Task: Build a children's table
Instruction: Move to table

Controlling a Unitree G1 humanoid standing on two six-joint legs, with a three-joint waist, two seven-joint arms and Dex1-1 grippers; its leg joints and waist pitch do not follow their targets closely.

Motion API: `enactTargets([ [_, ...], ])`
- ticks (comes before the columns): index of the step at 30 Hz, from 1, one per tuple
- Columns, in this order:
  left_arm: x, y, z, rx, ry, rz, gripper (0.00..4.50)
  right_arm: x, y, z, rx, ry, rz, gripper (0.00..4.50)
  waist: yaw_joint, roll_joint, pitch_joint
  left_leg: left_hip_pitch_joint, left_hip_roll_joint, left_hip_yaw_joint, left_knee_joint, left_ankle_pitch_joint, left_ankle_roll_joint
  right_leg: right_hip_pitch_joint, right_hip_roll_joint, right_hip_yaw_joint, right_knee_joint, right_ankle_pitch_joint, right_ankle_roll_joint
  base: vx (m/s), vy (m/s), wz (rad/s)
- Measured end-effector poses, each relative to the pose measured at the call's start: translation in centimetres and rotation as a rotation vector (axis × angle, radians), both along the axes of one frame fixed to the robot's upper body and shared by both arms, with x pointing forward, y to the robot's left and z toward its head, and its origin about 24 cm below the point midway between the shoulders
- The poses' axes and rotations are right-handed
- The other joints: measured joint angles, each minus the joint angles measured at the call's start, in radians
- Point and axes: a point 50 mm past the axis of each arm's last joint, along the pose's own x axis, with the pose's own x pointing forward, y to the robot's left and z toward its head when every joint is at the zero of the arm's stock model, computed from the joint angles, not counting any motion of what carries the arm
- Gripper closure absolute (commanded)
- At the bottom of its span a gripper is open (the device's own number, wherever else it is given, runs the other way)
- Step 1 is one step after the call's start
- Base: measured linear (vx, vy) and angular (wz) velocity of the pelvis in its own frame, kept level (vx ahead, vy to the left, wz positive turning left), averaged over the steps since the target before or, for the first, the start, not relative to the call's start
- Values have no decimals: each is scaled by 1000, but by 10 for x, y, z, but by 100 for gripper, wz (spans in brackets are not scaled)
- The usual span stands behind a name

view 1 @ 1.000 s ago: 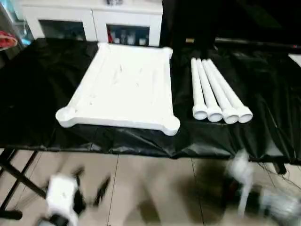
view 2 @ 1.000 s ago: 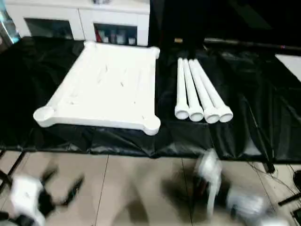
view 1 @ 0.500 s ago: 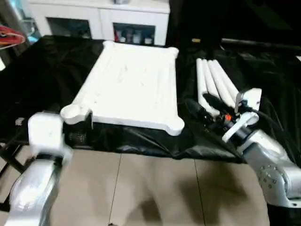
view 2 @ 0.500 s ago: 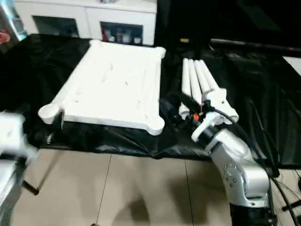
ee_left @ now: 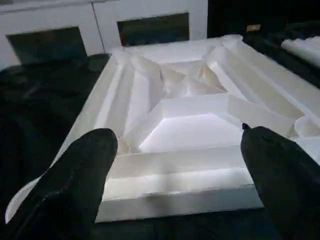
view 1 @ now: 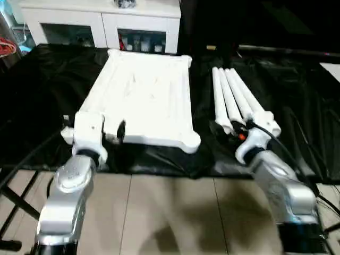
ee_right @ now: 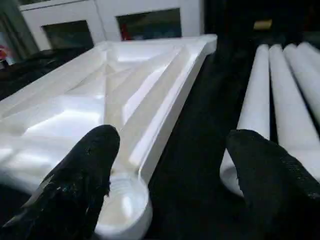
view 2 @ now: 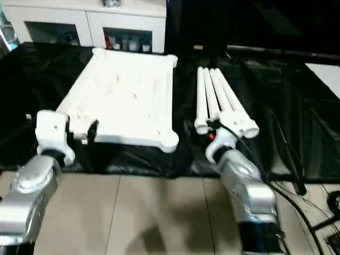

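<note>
My right pincer (view 1: 228, 131), fingers apart (empty), sits at the legs' (view 1: 239, 101) near ends; they run lengthwise toward frame top.

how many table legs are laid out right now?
4. The legs lie side by side, touching, on the black-covered table, to the right of the upturned tabletop. The right gripper overlaps their near ends, so those ends are partly hidden.
</note>
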Motion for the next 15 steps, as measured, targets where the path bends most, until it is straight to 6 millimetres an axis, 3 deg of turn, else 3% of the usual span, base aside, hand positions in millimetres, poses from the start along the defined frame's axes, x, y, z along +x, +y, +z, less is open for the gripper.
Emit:
enactTargets([
  [4,-2,-2,-4,1,20,-19,0,-2,4,-4,-25,-4,3,63,13,3,-3,-1,-3,-1,2,-15,8,6,-1,0,-2,-15,-3,102,11,4],
  [10,-3,-6,-4,-9,20,-33,0,-5,10,-8,-64,-2,25,63,13,7,-4,11,-6,-13,17,-51,12,35,4,3,0,-48,11,114,-4,8],
  [13,-3,-6,-4,-9,20,-35,0,-7,12,-9,-59,-3,36,63,12,9,-5,15,-6,-31,32,-70,7,48,16,6,5,-68,17,120,-27,10],
  [14,-2,-6,-3,-8,19,-36,0,-7,13,-9,-47,0,38,63,8,8,-6,18,-6,-36,37,-76,8,47,16,4,24,-78,18,117,-34,10],
  [15,-1,-6,-3,-7,18,-36,0,-7,15,-8,-41,-2,42,63,4,8,-6,20,-8,-43,42,-83,10,31,12,3,49,-86,17,81,-58,1],
])
